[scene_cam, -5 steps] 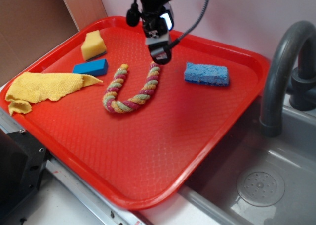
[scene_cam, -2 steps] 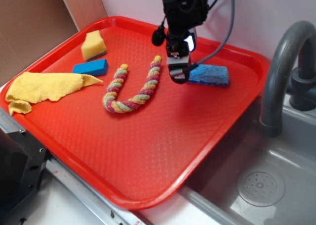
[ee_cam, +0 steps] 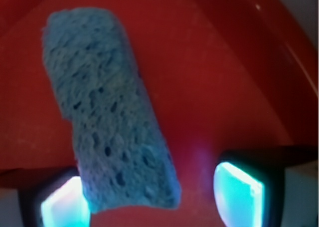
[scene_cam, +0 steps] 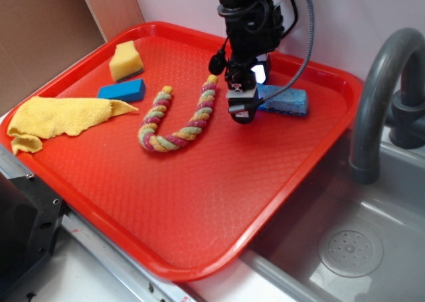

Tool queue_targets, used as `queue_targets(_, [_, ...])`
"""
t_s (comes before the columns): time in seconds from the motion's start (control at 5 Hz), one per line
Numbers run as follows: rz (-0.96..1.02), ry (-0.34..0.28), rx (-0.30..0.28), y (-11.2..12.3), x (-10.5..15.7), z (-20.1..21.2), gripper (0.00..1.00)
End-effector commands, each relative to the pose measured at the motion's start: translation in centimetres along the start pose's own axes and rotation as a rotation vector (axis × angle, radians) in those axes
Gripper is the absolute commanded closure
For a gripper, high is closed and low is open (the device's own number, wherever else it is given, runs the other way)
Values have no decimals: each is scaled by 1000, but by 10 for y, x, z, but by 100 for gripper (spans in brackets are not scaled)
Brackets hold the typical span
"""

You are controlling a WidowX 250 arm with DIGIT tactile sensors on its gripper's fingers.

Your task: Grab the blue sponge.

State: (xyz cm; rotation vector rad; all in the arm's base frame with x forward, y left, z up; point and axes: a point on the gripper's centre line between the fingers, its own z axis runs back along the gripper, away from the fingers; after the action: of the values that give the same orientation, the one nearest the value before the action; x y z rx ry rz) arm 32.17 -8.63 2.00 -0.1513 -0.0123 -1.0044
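Having crossed from above the rope (scene_cam: 178, 119), gripper (scene_cam: 241, 113) is descending at the blue sponge (ee_cam: 107, 122), jaws spread, one sponge end sitting between them, ready for closing.

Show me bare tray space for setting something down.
Free: the near half of the tray, between the rope and the front rim; also the right side below the blue sponge. Crowded: the far-left corner, with yellow sponge, blue block and cloth; the hand occupies the sponge's end.
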Motion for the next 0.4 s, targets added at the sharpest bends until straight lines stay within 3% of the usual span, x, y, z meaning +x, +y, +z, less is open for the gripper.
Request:
queue_targets(0.0, [-124,-21,-14,-13,12,-5,0])
queue_targets(0.2, [-270,12,-3,-20,11,-9,68])
